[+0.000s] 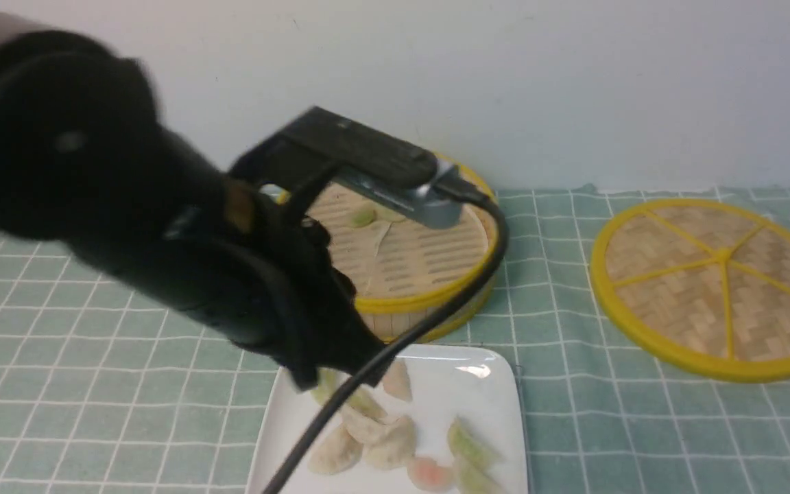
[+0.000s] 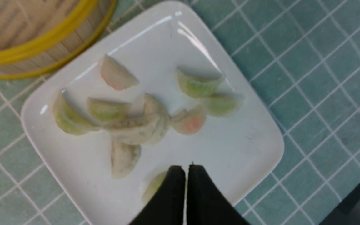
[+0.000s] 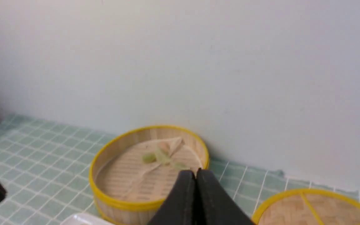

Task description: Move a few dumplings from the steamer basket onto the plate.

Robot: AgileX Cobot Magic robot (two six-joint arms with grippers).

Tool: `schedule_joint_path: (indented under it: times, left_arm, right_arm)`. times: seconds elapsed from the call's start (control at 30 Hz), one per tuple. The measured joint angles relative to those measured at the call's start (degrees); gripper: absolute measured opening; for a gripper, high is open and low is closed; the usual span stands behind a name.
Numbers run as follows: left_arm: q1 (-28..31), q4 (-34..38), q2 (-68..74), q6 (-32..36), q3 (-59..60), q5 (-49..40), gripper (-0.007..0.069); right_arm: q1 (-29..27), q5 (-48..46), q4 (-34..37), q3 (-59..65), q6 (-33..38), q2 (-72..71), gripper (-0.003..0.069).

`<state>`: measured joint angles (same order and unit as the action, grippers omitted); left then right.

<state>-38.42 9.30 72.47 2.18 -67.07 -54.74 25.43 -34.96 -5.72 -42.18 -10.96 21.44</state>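
Left claw (image 2: 185, 171) pressed together (empty), above plate (image 2: 248, 147), dumplings (image 2: 133, 129) clustered just beyond its tips

No readable text, labels, brands, numbers or signs in any of the three views.
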Motion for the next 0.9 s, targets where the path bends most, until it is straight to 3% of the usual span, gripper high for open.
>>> schedule_joint_path:
  times: [0.23,0.57,0.9]
  left_arm:
    - [0.0,0.0,-22.4,-0.9,19.5,13.7,-0.0006]
    - [0.0,0.1,-50.6,-4.1,44.8,36.0,-0.0006]
    - [0.0,0.1,-57.5,-4.3,50.4,41.3,-0.0006]
  right_arm:
    - [-0.1,10.1,-6.2,10.1,-5.9,-16.1,-0.0015]
    - [-0.1,11.0,-7.2,11.8,-8.3,-22.4,-0.0015]
    - [-0.1,11.0,-7.3,11.8,-8.3,-22.5,-0.0015]
